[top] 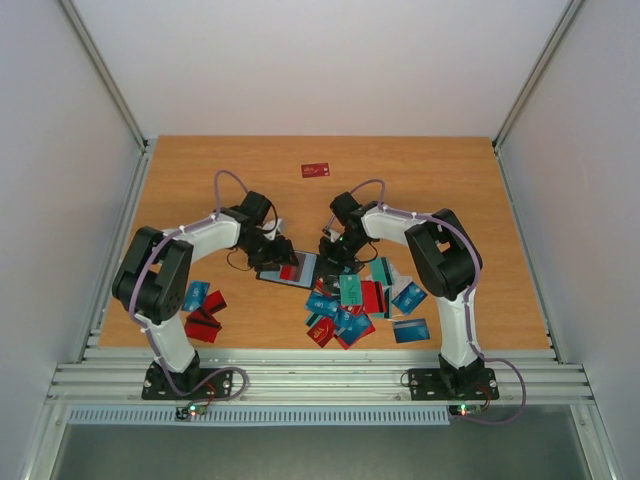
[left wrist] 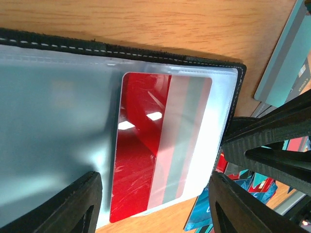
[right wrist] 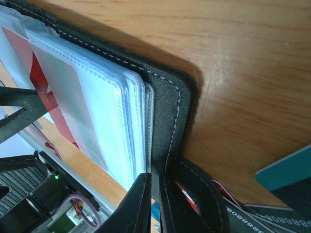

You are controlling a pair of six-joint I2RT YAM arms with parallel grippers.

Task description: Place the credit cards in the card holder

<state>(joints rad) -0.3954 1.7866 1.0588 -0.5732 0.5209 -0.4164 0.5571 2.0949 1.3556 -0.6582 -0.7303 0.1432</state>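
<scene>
The black card holder lies open at mid-table, its clear sleeves up. A red card with a grey stripe sits only partway inside a sleeve. My left gripper hovers open just over that card, one finger on each side, holding nothing. My right gripper is shut on the edge of the holder's black cover, beside the stacked sleeves. Several loose credit cards in teal, blue, red and dark grey lie in a heap to the right of the holder.
A smaller heap of red and blue cards lies by the left arm's base. One red card lies alone at the far middle. White walls and metal rails bound the wooden table.
</scene>
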